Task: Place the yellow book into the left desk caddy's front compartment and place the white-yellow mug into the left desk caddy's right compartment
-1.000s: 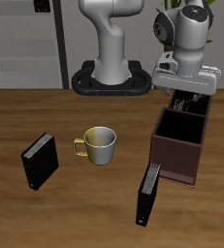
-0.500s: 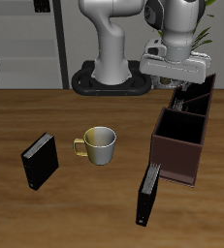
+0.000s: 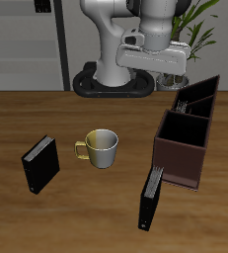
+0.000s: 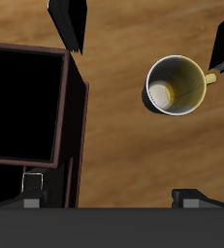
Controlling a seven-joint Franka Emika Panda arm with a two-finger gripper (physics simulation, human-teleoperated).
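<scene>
ITEM: two-finger gripper (image 4: 113, 197). Fingers spread wide, nothing between them; released. Hangs high above the table, over the ground between caddy and mug

ITEM: small thin grey-tan yellow book (image 3: 190, 98). Appears to lean tilted inside the far end of the dark brown box-shaped desk caddy (image 3: 179, 161); which compartment this counts as cannot be told with certainty

ITEM: round cream-white mug with yellow handle (image 3: 102, 147). Upright on the wooden table (image 3: 86, 212), well apart from the caddy, untouched

ITEM: two larger black books. One upright on the table (image 3: 40, 164); one (image 3: 151, 198) just beside the caddy's near wall

HAZARDS, judged:
- a rim pinch may slip or tip the round mug, its wall being curved and smooth
- a low carry could clip the caddy's wall or the nearby black book
- lowering into the wrong compartment, or onto the tilted yellow book, could jam the mug
</scene>
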